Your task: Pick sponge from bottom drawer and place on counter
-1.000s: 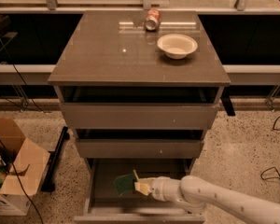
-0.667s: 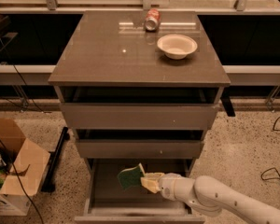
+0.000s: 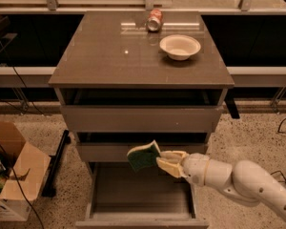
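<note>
The dark green sponge (image 3: 143, 156) is held in my gripper (image 3: 161, 161), whose pale fingers are shut on its right edge. It hangs in the air in front of the middle drawer, above the open bottom drawer (image 3: 143, 194), whose pale floor lies bare below. My white arm comes in from the lower right. The glossy brown-grey counter (image 3: 105, 56) tops the cabinet above.
A white bowl (image 3: 180, 46) and a red soda can (image 3: 155, 20) lying on its side sit at the back right of the counter. The top and middle drawers stand slightly ajar. A cardboard box (image 3: 9, 173) sits on the floor at left; cables lie at right.
My gripper has lifted the sponge up out of the bottom drawer, from near the drawer floor to the level of the middle drawer front.
</note>
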Controlling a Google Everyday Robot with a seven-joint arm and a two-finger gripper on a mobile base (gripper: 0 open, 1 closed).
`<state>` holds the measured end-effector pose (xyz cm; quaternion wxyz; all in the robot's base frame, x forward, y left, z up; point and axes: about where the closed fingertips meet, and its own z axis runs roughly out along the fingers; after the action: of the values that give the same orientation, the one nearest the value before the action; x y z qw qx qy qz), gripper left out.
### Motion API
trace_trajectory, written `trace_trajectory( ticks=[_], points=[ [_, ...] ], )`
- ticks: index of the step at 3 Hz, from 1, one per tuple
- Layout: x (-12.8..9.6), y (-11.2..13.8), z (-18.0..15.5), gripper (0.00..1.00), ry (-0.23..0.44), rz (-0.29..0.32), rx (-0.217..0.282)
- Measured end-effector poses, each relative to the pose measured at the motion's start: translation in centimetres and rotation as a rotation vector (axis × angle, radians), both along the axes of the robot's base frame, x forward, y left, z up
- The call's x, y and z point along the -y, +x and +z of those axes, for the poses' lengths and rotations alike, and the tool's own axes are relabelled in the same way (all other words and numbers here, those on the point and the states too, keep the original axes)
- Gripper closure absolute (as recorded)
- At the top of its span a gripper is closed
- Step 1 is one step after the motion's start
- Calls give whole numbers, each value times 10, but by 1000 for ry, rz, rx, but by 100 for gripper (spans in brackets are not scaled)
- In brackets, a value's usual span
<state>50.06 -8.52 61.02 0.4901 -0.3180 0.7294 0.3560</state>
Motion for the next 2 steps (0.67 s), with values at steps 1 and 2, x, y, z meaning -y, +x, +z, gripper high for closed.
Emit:
trace_trajectory(
  ticks=[1, 2],
  points=[
    [-8, 5, 81, 100, -60, 94, 138],
    [-27, 21, 169, 100, -165, 181, 287]
  ],
)
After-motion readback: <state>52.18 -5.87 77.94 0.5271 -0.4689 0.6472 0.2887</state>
